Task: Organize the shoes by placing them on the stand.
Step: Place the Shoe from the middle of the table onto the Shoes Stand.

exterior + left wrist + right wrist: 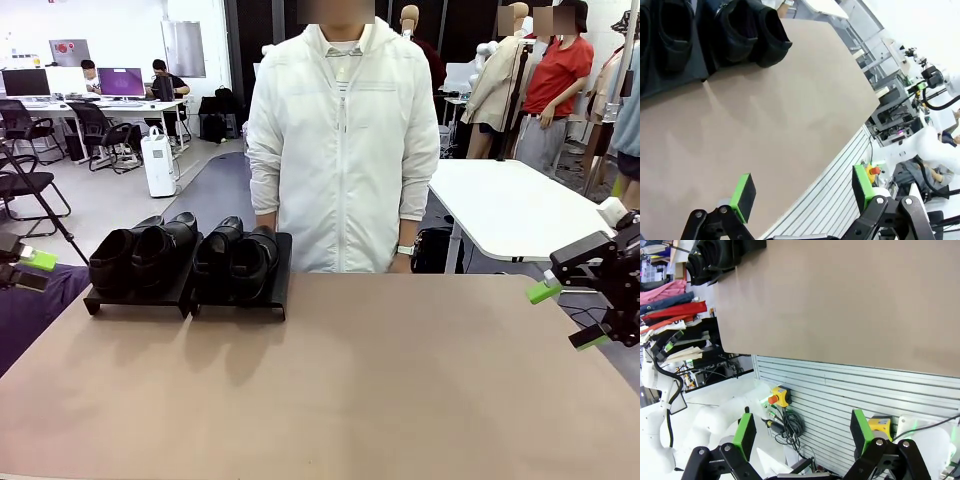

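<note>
Tan tabletop (pixel 380 390) is lying bare across its middle and right. At its far left, the stand (pixel 238 303) is carrying all four shoes (pixel 188 258), toes pointing away from the robot, two per platform. A person in a white jacket (pixel 343 150) is standing just behind it. Left gripper (pixel 27 270) is hanging off the table's left edge, jaws apart, gripping nothing. Right gripper (pixel 567 316) is hovering off the right edge, jaws likewise apart.

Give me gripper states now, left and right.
Left gripper: open, holding nothing.
Right gripper: open, holding nothing.
</note>
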Robot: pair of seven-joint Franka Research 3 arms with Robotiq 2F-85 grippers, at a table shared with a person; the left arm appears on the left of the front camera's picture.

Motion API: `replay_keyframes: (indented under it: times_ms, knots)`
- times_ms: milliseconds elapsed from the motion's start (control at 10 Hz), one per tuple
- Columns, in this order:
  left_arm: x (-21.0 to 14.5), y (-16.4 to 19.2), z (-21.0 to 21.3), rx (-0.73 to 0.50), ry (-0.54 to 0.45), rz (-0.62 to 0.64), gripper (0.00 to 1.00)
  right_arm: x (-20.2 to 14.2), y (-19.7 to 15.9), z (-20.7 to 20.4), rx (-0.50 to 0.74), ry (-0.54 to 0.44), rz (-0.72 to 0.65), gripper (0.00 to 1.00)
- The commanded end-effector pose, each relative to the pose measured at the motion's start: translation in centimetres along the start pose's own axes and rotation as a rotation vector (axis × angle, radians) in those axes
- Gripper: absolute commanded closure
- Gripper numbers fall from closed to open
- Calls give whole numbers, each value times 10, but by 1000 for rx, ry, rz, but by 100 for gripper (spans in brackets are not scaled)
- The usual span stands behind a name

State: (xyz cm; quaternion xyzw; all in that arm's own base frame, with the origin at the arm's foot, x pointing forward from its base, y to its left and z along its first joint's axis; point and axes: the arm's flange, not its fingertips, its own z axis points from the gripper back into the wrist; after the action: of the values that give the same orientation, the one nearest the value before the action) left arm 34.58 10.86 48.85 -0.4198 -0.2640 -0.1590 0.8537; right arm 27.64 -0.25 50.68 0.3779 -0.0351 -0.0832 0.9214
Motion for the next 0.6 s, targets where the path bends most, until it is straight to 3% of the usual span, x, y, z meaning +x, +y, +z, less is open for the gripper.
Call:
replay_keyframes:
  times_ms: [0, 500]
  knots:
    - [0, -7, 4, 15, -7, -1, 0, 2, 3, 2, 32, 1, 17, 0]
    - [0, -7, 4, 15, -7, -1, 0, 2, 3, 2, 32, 1, 17, 0]
